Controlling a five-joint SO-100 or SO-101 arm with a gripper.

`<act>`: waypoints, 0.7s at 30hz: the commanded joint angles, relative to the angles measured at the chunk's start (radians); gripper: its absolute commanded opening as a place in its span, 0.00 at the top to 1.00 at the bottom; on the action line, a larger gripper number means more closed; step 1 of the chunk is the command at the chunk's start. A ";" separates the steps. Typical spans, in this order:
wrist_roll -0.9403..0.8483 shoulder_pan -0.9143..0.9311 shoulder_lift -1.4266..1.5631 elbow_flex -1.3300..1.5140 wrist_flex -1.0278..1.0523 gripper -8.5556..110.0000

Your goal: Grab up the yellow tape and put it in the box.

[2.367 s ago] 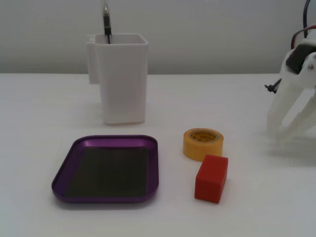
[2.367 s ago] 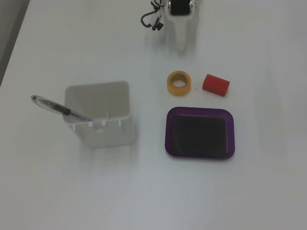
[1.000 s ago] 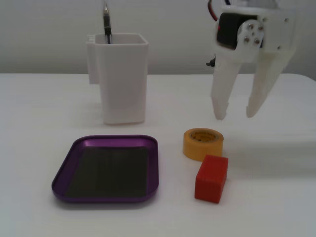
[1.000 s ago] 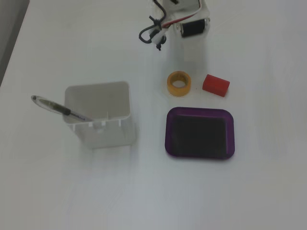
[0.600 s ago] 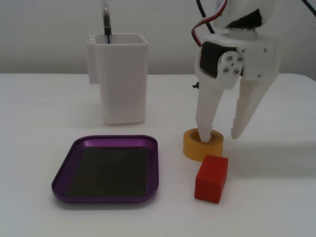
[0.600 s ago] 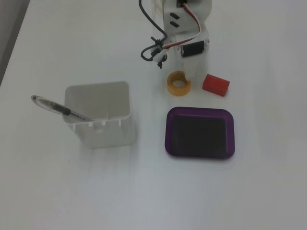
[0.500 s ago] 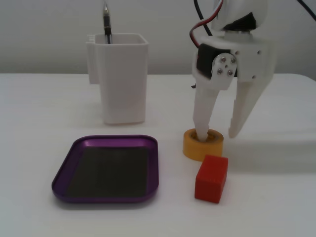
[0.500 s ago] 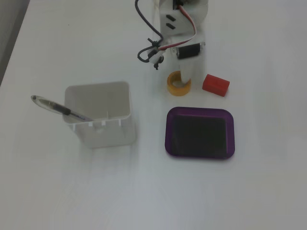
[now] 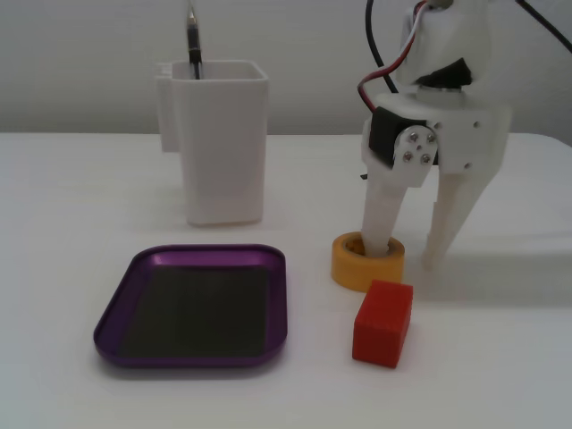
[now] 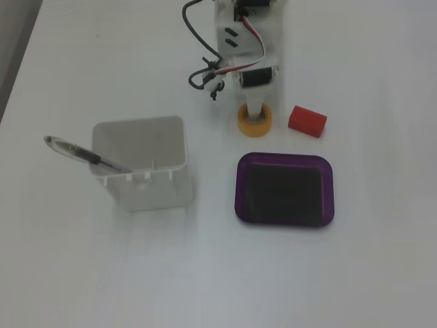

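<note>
The yellow tape [image 9: 357,273] lies flat on the white table, just right of the box [image 9: 197,308], a purple-rimmed tray with a dark floor. My gripper [image 9: 404,255] points down over the tape and is open. Its left finger [image 9: 382,214] stands inside the roll's hole, and its right finger [image 9: 450,219] touches the table outside the roll, so the jaws straddle the roll's right wall. In the other fixed view the tape [image 10: 255,131] sits under the arm, above the box [image 10: 283,188], with one finger [image 10: 254,108] in its hole.
A red block [image 9: 382,323] lies on the table close in front of the tape, also shown in the other fixed view [image 10: 306,120]. A tall white container [image 9: 223,143] holding a pen [image 9: 193,40] stands behind the box.
</note>
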 commanded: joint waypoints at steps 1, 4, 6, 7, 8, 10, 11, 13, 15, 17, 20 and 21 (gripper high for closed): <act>-0.002 -0.009 0.012 0.011 -0.009 0.86; 0.008 -0.012 0.020 0.005 0.005 0.94; 0.008 -0.014 0.048 -0.035 0.048 0.93; 0.008 -0.014 0.071 -0.055 0.071 0.93; 0.008 -0.015 0.100 -0.074 0.094 0.93; 0.008 -0.017 0.173 -0.117 0.146 0.93; 0.009 -0.025 0.215 -0.144 0.167 0.93; 0.009 -0.066 0.290 -0.199 0.202 0.93; 0.009 -0.114 0.348 -0.256 0.227 0.93; 0.009 -0.167 0.382 -0.316 0.232 0.93; 0.009 -0.202 0.347 -0.383 0.219 0.93; 0.009 -0.207 0.314 -0.405 0.210 0.93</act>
